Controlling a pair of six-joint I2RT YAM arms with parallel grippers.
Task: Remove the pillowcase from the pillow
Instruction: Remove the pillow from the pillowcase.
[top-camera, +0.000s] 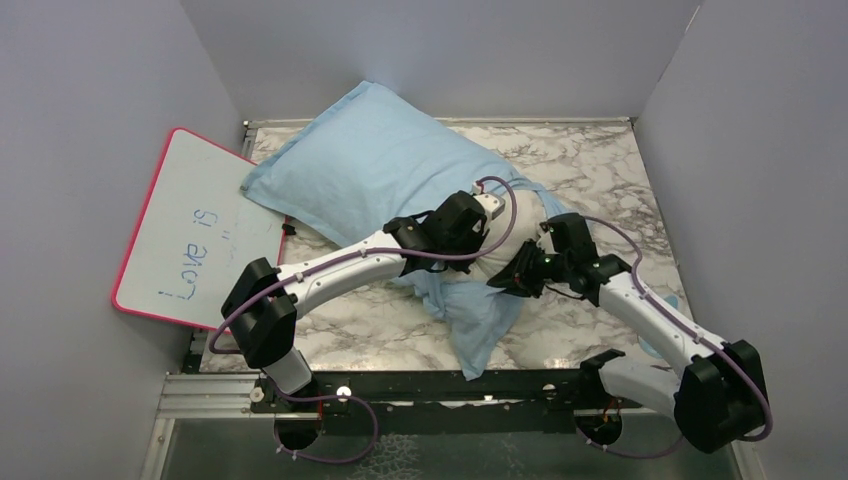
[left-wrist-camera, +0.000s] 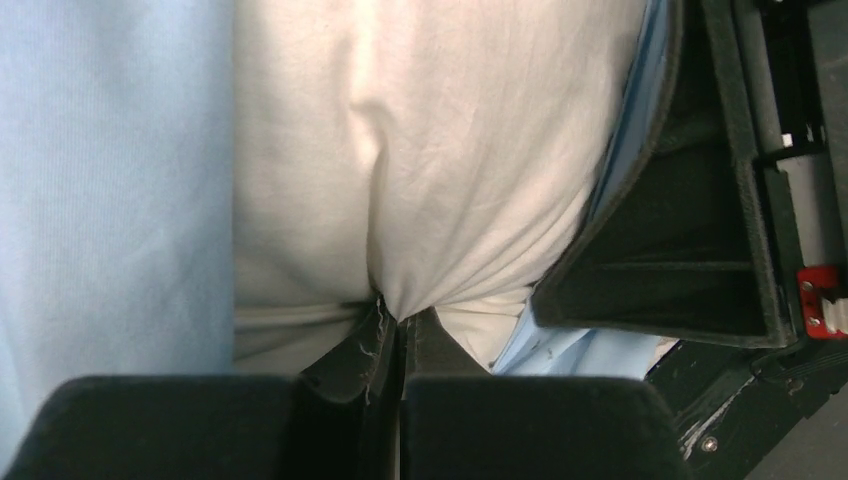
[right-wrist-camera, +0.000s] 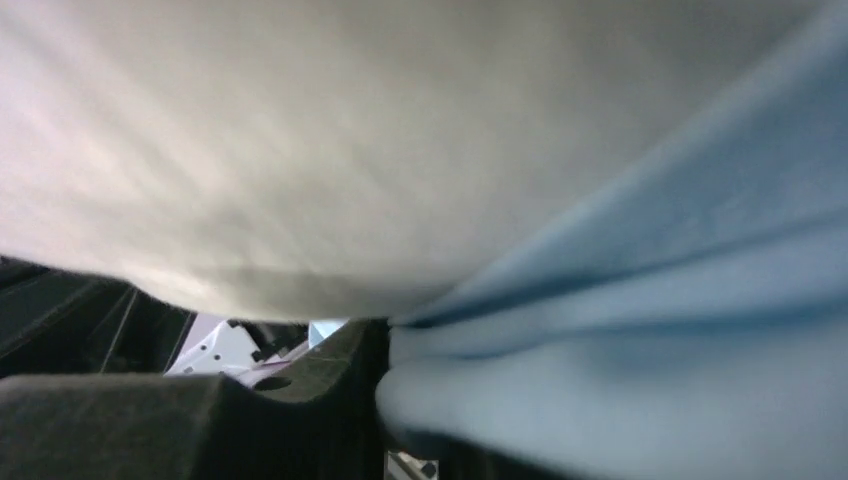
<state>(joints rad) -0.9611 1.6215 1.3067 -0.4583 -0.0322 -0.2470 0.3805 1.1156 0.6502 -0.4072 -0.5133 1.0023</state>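
Note:
The pillowcase (top-camera: 370, 170) shows its plain light blue face and covers most of the pillow, which lies diagonally from back left to centre. The off-white pillow (top-camera: 500, 250) is bared at the near open end. My left gripper (top-camera: 485, 228) is shut on a pinch of the pillow's white fabric (left-wrist-camera: 430, 170), with its jaws closed together (left-wrist-camera: 400, 318). Blue pillowcase (left-wrist-camera: 110, 200) lies to the left of that pinch. My right gripper (top-camera: 514, 277) is closing on a fold of the blue pillowcase (right-wrist-camera: 640, 330) just under the pillow (right-wrist-camera: 330, 150); one of its fingers (right-wrist-camera: 320, 375) shows.
A pink-rimmed whiteboard (top-camera: 195, 235) with writing leans at the left, beside the pillow's far end. Loose blue cloth (top-camera: 480, 315) trails on the marble table (top-camera: 610, 170) toward the near edge. Grey walls close in the left, back and right. The right gripper's black body (left-wrist-camera: 690, 250) is close to my left jaws.

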